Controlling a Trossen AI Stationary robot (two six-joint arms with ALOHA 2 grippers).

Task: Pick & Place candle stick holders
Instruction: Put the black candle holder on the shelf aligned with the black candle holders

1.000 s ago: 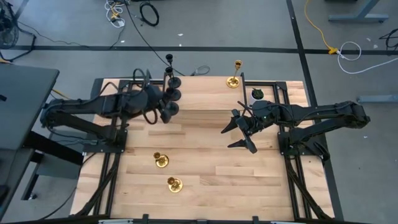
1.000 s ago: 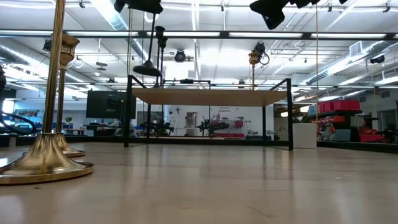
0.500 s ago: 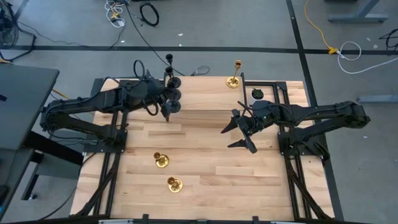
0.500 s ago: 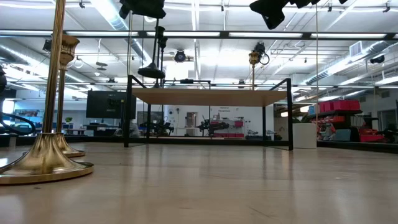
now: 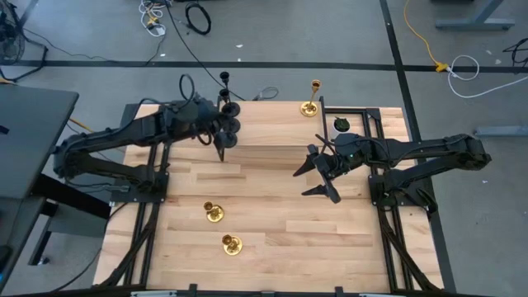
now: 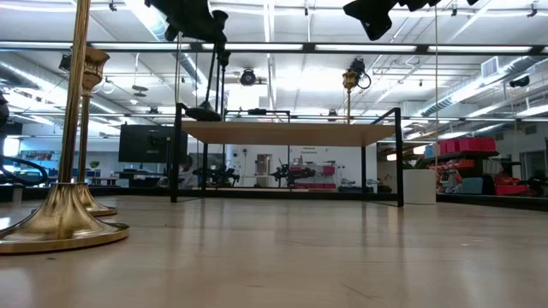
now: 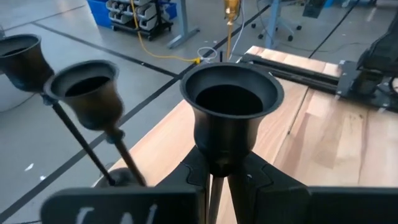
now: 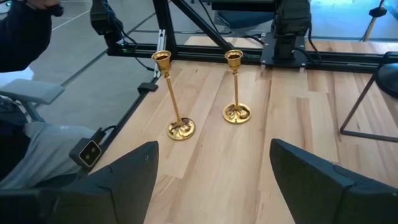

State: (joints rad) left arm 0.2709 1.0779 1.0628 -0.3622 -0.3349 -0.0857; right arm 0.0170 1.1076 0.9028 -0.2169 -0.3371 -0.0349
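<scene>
The left gripper [image 5: 221, 136] is clamped on the stem of a black candle stick holder [image 7: 231, 112], carried upright beside two black ones [image 5: 230, 108] on the raised wooden shelf [image 5: 272, 124], probably to line it up, while the right gripper [image 5: 318, 175] waits spread apart.

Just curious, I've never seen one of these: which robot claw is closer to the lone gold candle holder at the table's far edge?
The right. The right gripper hovers open well short of the gold holder; the left gripper, holding a black holder, is farther off sideways.
</scene>
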